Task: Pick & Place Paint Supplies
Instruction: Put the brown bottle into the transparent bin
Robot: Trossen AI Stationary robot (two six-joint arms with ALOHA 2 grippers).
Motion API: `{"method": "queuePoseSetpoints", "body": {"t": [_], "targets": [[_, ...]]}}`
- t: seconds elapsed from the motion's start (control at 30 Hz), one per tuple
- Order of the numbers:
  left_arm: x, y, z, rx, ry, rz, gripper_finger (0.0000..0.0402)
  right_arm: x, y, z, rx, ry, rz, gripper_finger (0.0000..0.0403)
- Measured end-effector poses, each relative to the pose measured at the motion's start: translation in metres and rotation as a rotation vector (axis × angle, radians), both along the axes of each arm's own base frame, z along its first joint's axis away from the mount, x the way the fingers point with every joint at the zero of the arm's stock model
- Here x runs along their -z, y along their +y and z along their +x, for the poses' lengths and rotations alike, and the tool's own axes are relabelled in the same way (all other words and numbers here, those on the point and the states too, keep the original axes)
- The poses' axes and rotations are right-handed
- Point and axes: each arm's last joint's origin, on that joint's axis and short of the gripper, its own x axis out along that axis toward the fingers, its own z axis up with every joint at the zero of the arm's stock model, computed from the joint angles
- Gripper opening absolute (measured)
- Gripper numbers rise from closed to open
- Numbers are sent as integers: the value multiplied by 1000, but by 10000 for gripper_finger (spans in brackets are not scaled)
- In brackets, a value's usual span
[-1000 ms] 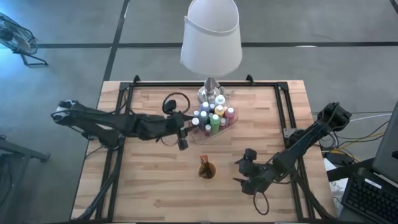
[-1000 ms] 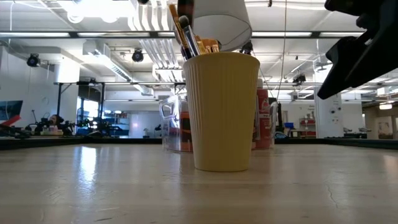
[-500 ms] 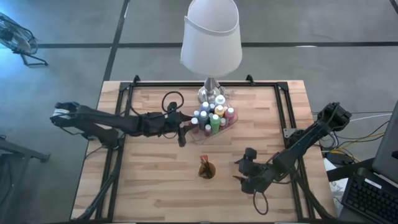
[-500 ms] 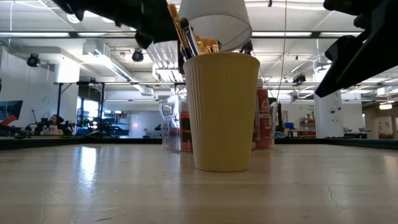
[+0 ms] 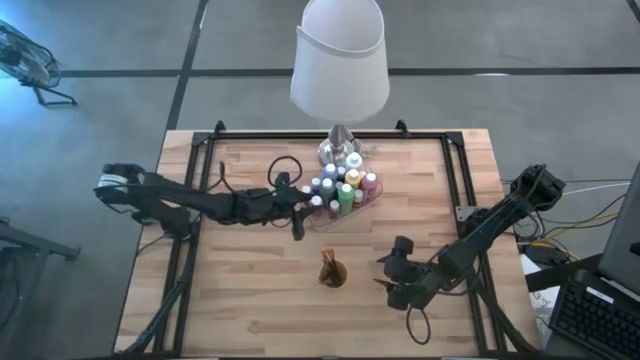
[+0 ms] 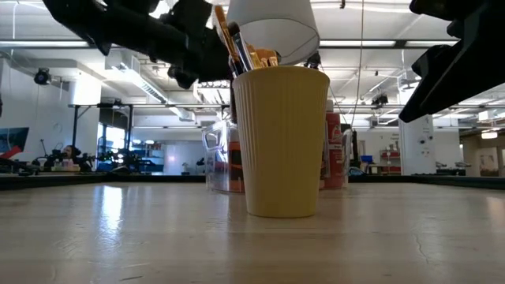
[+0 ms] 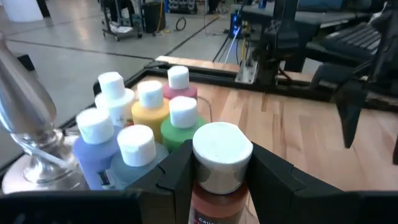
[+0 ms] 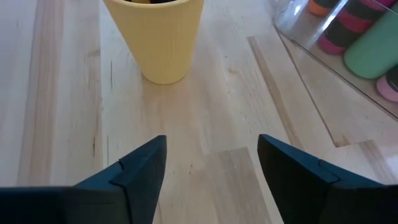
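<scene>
brushes (image 6: 237,43) in cup (image 6: 282,142); paint bottles (image 5: 340,190) in clear tray (image 5: 372,196)

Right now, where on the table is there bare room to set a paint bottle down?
Bare wood lies along the near edge of the table, left of the yellow cup, and in the far right corner by the frame. It is crowded around the clear tray of paint bottles at the lamp base.

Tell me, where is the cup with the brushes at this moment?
In the high view the cup stands near the table's middle, on the front half, below the tray of paint bottles and left of the right gripper.
</scene>
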Motion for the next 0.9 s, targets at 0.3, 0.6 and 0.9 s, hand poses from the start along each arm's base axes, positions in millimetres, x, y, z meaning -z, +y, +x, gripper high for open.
{"method": "queuePoseSetpoints", "body": {"t": [0.3,0.6,0.9], "targets": [[21,-1,16,20,8,-14,131,0,0,0,1,3,-4,230],[34,5,22,-6,45,-35,131,0,0,0,6,0,-8,225],[50,10,27,-29,76,-62,131,0,-1,-1,14,-8,-21,252]]}}
